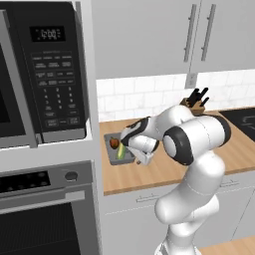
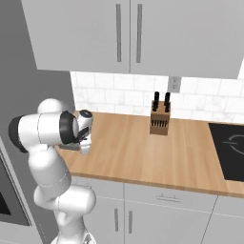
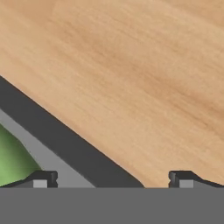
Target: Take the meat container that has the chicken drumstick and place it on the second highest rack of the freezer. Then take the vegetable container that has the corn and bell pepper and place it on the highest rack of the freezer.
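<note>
My claw hangs low over the veg tray at the counter's left end, jaws apart, straddling the tray's dark rim. Corn and pepper lie inside; the green at the hand view's lower left prob. is the corn. Step, by my reading: grasping the veg tray. Can't tell whether the drumstick tray is done. Next: drop a touch, close on the rim, lift level, then carry to the freezer's top rack.

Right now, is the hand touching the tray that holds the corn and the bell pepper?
Cannot tell. In the hand view the fingertips straddle the tray wall, jaws wide, but no contact or gap shows plainly. In the left base view the hand covers the tray's edge.
</note>
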Motion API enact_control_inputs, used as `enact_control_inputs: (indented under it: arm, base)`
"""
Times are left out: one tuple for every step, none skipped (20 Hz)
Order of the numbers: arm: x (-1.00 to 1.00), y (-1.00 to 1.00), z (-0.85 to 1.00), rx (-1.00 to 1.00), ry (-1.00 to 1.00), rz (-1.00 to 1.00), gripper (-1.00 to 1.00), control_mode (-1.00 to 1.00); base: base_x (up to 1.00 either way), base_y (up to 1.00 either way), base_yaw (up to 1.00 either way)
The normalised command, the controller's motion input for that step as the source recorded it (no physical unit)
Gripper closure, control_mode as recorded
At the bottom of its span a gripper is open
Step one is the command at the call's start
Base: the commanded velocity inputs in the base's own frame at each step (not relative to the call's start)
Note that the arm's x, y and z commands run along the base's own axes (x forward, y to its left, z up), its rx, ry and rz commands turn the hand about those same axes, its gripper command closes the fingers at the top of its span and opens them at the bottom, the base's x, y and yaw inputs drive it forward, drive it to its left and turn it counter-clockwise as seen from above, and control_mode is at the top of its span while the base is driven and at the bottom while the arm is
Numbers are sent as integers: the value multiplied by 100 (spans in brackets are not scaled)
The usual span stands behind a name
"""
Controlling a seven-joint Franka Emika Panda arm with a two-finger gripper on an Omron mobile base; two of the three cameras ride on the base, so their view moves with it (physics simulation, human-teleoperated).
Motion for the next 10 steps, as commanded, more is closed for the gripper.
enact_control_inputs:
  arm:
    - [0,20,-68,-8,3,1,-100,-100]
    - [0,8,-69,-7,2,3,-100,-100]
    - [-5,19,-76,-9,0,4,-100,-100]
    - [-8,20,-81,-9,0,5,-100,-100]
    - [-12,26,-78,-9,0,5,-100,-100]
    - [-5,25,-74,-8,0,6,-100,-100]
    - [-5,36,-75,-10,0,5,-100,-100]
    - [-12,33,-74,-10,0,5,-100,-100]
    - [-26,17,-70,-7,0,6,-100,-100]
    - [-36,6,-67,-5,0,7,-100,-100]
  base:
    - [0,0,0]
    - [0,0,0]
    - [0,0,0]
    - [0,0,0]
    - [0,0,0]
    - [0,0,0]
    - [0,0,0]
    - [0,0,0]
    - [0,0,0]
    - [0,0,0]
